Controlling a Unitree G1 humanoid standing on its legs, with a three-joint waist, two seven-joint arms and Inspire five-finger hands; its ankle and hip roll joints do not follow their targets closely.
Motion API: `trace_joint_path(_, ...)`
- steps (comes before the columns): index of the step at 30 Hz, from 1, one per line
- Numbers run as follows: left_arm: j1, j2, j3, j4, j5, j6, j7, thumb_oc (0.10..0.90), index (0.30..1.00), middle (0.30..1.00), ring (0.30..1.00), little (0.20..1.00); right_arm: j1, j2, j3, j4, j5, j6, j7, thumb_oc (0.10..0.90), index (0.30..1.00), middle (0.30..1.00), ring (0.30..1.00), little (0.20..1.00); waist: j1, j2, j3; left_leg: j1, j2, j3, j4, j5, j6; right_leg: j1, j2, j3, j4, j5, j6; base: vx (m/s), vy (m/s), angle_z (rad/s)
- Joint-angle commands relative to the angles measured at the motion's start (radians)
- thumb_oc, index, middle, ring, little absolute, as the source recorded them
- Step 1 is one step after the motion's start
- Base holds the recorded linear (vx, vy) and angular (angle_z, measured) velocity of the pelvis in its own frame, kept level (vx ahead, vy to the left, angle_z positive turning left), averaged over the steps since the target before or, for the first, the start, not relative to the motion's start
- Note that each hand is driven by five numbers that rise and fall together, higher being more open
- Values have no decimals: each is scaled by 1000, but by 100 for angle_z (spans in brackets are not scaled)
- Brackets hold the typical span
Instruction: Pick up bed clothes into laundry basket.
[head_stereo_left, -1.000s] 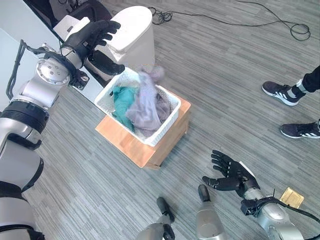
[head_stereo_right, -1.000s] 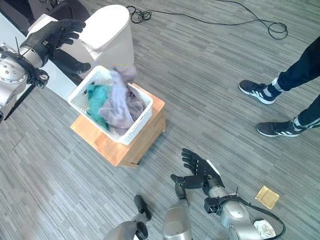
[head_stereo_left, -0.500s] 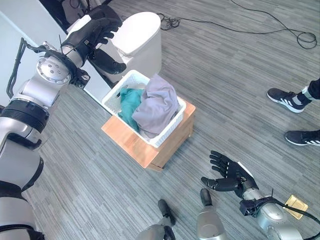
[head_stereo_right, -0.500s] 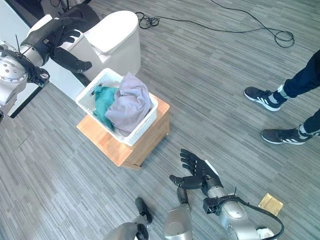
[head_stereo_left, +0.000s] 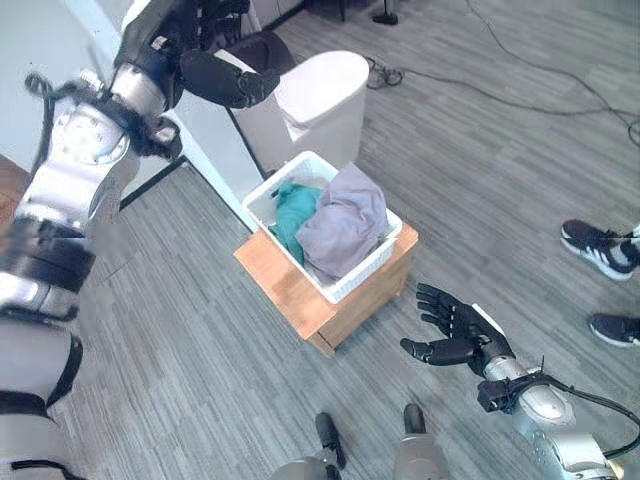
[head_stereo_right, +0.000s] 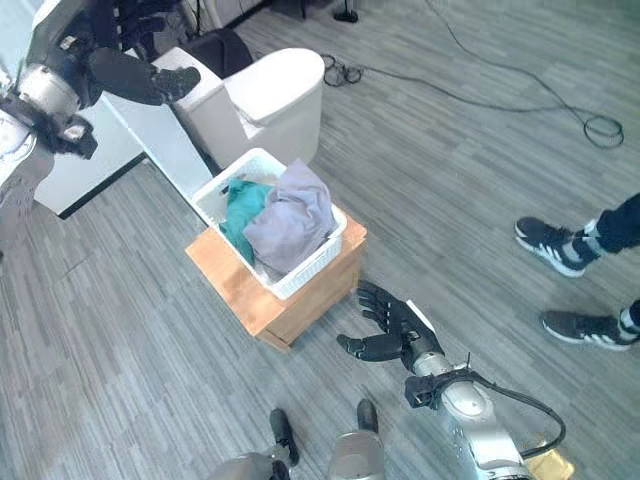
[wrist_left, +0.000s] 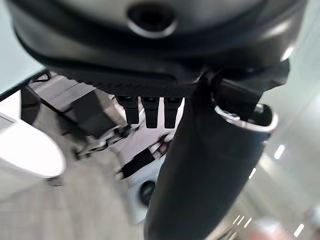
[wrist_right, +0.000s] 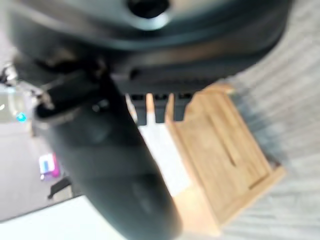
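Lying heaped in the white laundry basket (head_stereo_left: 352, 284), the grey cloth (head_stereo_left: 345, 222) and the teal cloth (head_stereo_left: 294, 210) are already where the task wants them. The basket sits on a low wooden stand (head_stereo_left: 300, 295), with a white toilet (head_stereo_left: 318, 108) just beyond it on the far side.

The left hand (head_stereo_left: 190, 55) is raised high at the far left, well apart from the basket, which lies down and to its right; its fingers are loosely extended and hold nothing. The right hand (head_stereo_left: 452, 328) hangs low at the near right, fingers spread and empty, with the basket to its left and a little farther off. It is clearly the nearer hand to the clothes.

The basket's long axis runs from far left to near right. A person's shoes (head_stereo_right: 560, 262) stand at the right, well clear.
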Motion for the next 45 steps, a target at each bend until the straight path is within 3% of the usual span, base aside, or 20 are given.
trace_joint_path(1, 154, 56, 213, -123, 16, -98, 52, 800, 900, 900, 900, 900, 30, 16, -52, -117, -12, -90, -12, 800, 900, 900, 900, 900, 45, -84, -86, -19, 8, -79, -7, -41, -19, 24, 53, 126, 40, -78, 52, -209, 59, 104)
trace_joint_path(3, 307, -17, 302, -148, 38, -92, 56, 800, 900, 900, 900, 900, 68, 29, -86, -143, -10, -98, -11, 800, 900, 900, 900, 900, 64, -99, -98, -54, -5, -115, 1, -1, -13, 54, 170, 211, 109, -143, -2, -144, 27, 132)
trace_joint_path(4, 314, -18, 308, -152, 39, -91, 57, 800, 900, 900, 900, 900, 68, 26, -85, -143, -10, -97, -11, 800, 900, 900, 900, 900, 64, -94, -101, -57, -1, -115, -1, 2, -14, 51, 174, 212, 106, -138, -3, -180, -45, 138)
trace_joint_path(5, 490, -46, 407, -224, 97, -84, 50, 800, 900, 900, 900, 900, 75, 31, -124, -150, -5, -110, -15, 800, 900, 900, 900, 900, 112, -124, -111, -111, -42, -170, 14, 37, -22, 119, 230, 283, 40, -160, -51, -281, -100, 95)
trace_joint_path(7, 690, -188, 535, -268, 45, -74, 54, 800, 900, 900, 900, 900, 53, 29, -127, -149, -7, -113, -21, 800, 900, 900, 900, 900, 182, -152, -101, -167, -73, -217, 32, 69, -33, 178, 225, 279, -69, -150, -75, -371, -178, 94)
trace_joint_path(11, 978, -460, 636, -318, 31, -41, 32, 800, 900, 900, 900, 900, 40, 39, -168, -148, 25, -116, -19, 800, 900, 900, 900, 900, 229, -155, -60, -242, -63, -248, 142, 72, -66, 199, 221, 216, -115, -117, -89, -299, -82, 102)
trace_joint_path(16, 1104, -662, 656, -350, -49, -23, 31, 800, 900, 900, 900, 900, 13, 106, -117, -175, 110, -119, 4, 800, 900, 900, 900, 900, 221, -232, -50, -170, 3, -193, 428, -144, -17, 128, 105, 67, -92, -71, -81, -382, 41, 123)
trace_joint_path(19, 1124, -669, 589, -370, 47, 0, 39, 800, 900, 900, 900, 900, 32, 157, -51, -156, 123, -111, 10, 800, 900, 900, 900, 900, 177, -231, -80, -39, 111, -64, 428, -187, -26, 94, 54, -94, -75, -60, -77, -259, 89, 199)
trace_joint_path(21, 1128, -677, 558, -377, 55, 2, 35, 800, 900, 900, 900, 900, 53, 188, -36, -138, 126, -119, 5, 800, 900, 900, 900, 900, 153, -219, -91, 11, 121, 14, 387, -244, -35, 77, 8, -189, -51, -57, -65, -229, 212, 193)
trace_joint_path(22, 1122, -695, 512, -358, 8, 16, 17, 800, 900, 900, 900, 900, 47, 218, -21, -110, 157, -116, -12, 800, 900, 900, 900, 900, 149, -194, -99, 28, 119, 32, 296, -229, -29, 63, -7, -236, -31, -50, -57, -193, 278, 176)
trace_joint_path(23, 1124, -706, 493, -334, 6, 22, 25, 800, 900, 900, 900, 900, 45, 231, -4, -98, 168, -112, -15, 800, 900, 900, 900, 900, 146, -180, -96, 41, 96, 7, 251, -240, -24, 48, -24, -244, 0, -44, -46, -132, 321, 203)
trace_joint_path(26, 1137, -698, 434, -348, 49, 37, 47, 800, 900, 900, 900, 900, 11, 271, 64, -86, 167, -112, -26, 800, 900, 900, 900, 900, 143, -153, -79, 57, 39, -101, 130, -221, 14, -36, -83, -180, 157, -27, -11, -140, 260, 145)
trace_joint_path(27, 1129, -685, 408, -325, 66, 40, 41, 800, 900, 900, 900, 900, -6, 275, 96, -67, 143, -112, -27, 800, 900, 900, 900, 900, 123, -152, -73, 60, 23, -150, 112, -213, 25, -64, -68, -85, 188, -6, 4, -122, 113, 102)
trace_joint_path(29, 1120, -669, 360, -301, 94, 37, 34, 800, 900, 900, 900, 900, -46, 269, 143, -51, 125, -109, -34, 800, 900, 900, 900, 900, 87, -145, -74, 62, 0, -228, 81, -196, 35, -89, 47, 159, 164, -22, 21, -73, 69, 176)
trace_joint_path(30, 1120, -669, 360, -301, 94, 37, 34, 800, 900, 900, 900, 900, -47, 269, 143, -50, 125, -109, -34, 800, 900, 900, 900, 900, 88, -144, -76, 59, 1, -227, 80, -193, 35, -90, 49, 160, 159, -16, 21, 24, 75, 156)
trace_joint_path(31, 1130, -676, 353, -322, 84, 29, 27, 800, 900, 900, 900, 900, -67, 266, 161, -49, 120, -113, -43, 800, 900, 900, 900, 900, 86, -134, -94, 60, -17, -275, 47, -174, 34, -73, 95, 290, 72, -31, 15, 51, 47, 129)
trace_joint_path(37, 1118, -725, 316, -319, 41, 18, 43, 800, 900, 900, 900, 900, -87, 257, 191, -15, 90, -123, -59, 800, 900, 900, 900, 900, 123, -162, -121, 35, -24, -286, 84, -176, 22, 2, 66, 236, -88, 3, -6, 7, -66, 61)
trace_joint_path(38, 1102, -744, 305, -312, -14, 21, 33, 800, 900, 900, 900, 900, -80, 255, 183, -19, 108, -132, -56, 800, 900, 900, 900, 900, 120, -177, -117, 10, -24, -255, 147, -195, 15, 17, 54, 213, -106, 10, -5, -79, -109, 10)
trace_joint_path(40, 1057, -751, 257, -276, -14, 22, 44, 800, 900, 900, 900, 900, -42, 244, 149, -36, 117, -154, -84, 800, 900, 900, 900, 900, 81, -212, -111, -41, 37, -57, 278, -229, 5, 27, 23, 151, -121, 24, 1, -134, -95, 57)
trace_joint_path(45, 1008, -716, 168, -271, 33, 40, 34, 800, 900, 900, 900, 900, -46, 254, 133, -6, 97, -136, -128, 800, 900, 900, 900, 900, 60, -203, -103, -2, 22, -70, 183, -229, 34, -3, 24, 125, -48, 47, 38, -59, 86, 47)
